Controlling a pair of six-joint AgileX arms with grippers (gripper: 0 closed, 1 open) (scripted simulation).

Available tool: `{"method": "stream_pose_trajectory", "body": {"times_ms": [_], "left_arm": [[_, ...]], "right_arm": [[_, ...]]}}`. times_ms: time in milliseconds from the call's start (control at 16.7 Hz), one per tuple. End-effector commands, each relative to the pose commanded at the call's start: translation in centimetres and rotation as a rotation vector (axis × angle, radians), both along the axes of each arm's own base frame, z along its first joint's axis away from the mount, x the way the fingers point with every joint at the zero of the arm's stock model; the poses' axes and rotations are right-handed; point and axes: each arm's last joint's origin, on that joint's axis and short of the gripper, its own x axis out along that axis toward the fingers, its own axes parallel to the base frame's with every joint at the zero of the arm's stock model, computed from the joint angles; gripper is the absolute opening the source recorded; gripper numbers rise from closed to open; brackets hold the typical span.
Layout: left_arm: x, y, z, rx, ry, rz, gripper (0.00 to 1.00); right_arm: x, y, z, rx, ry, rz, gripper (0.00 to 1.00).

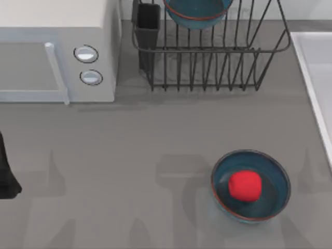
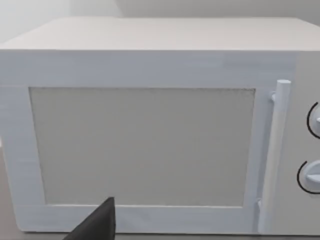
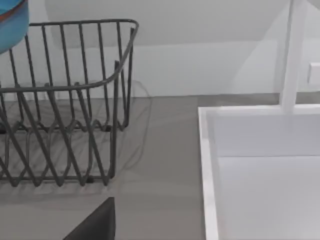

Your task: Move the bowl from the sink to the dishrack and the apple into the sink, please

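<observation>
From above, one bowl is already sitting in the dishrack at the counter's far edge. The apple is resting inside a second bowl near the counter's front edge, standing upright with its mouth facing up; both are round, so neither has a long axis. The sink is lying along the right edge. The left arm is waiting at the left edge.

The left wrist view is facing the microwave; one dark finger is poking in, and I cannot tell whether that claw is spread.

The right wrist view is looking at the dishrack beside the sink, with one finger visible, its spread likewise unclear.

The risk, as I judge it: the bowl wall is crowding the apple, so a descending claw could strike the rim, tip the bowl, or roll the fruit away.
</observation>
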Motion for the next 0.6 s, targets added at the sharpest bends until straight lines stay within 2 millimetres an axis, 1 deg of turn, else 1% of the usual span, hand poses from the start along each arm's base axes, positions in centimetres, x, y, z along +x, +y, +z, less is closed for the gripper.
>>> {"method": "stream_pose_trajectory", "body": {"times_ms": [180, 360, 480, 600], "left_arm": [[0.0, 0.0, 0.0, 0.000, 0.000, 0.000, 1.00], [0.0, 0.0, 0.0, 0.000, 0.000, 0.000, 1.00], [0.0, 0.0, 0.0, 0.000, 0.000, 0.000, 1.00], [0.0, 0.0, 0.0, 0.000, 0.000, 0.000, 1.00]], "right_arm": [[1.3, 1.2, 3.0, 0.061, 0.190, 0.067, 1.00], [4.2, 3.2, 5.3, 0.103, 0.473, 0.120, 1.00], [6.9, 5.3, 5.8, 0.108, 0.690, 0.133, 1.00], [9.7, 7.8, 5.5, 0.093, 0.903, 0.128, 1.00]]}}
